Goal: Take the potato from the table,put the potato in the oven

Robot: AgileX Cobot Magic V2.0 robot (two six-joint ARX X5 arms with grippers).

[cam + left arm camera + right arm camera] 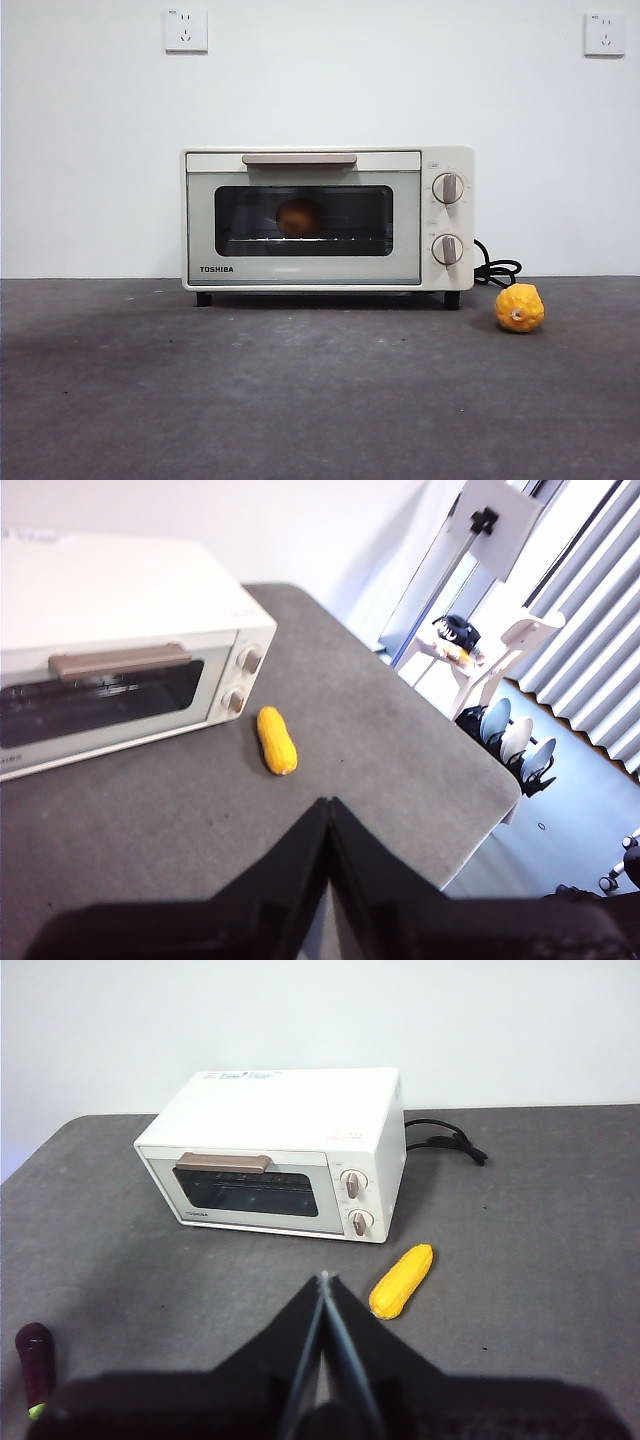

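The cream-white TOSHIBA oven point(327, 219) stands at the back of the dark grey table point(300, 400) with its door closed. Through the glass, the brownish-orange potato point(298, 216) rests on the rack inside. The oven point(110, 660) also shows in the left wrist view and the oven point(280, 1155) in the right wrist view; the potato is not discernible there. My left gripper point(327, 805) is shut, held above the table well in front of the oven. My right gripper point(323, 1280) is shut too, also raised back from the oven. Neither holds anything.
A bumpy yellow fruit point(519, 308) lies on the table right of the oven, near the knobs point(447, 188); the same fruit point(277, 740) point(401, 1280) shows in both wrist views. A black power cord point(497, 270) trails behind. A dark purple object point(35, 1352) lies at the table's left.
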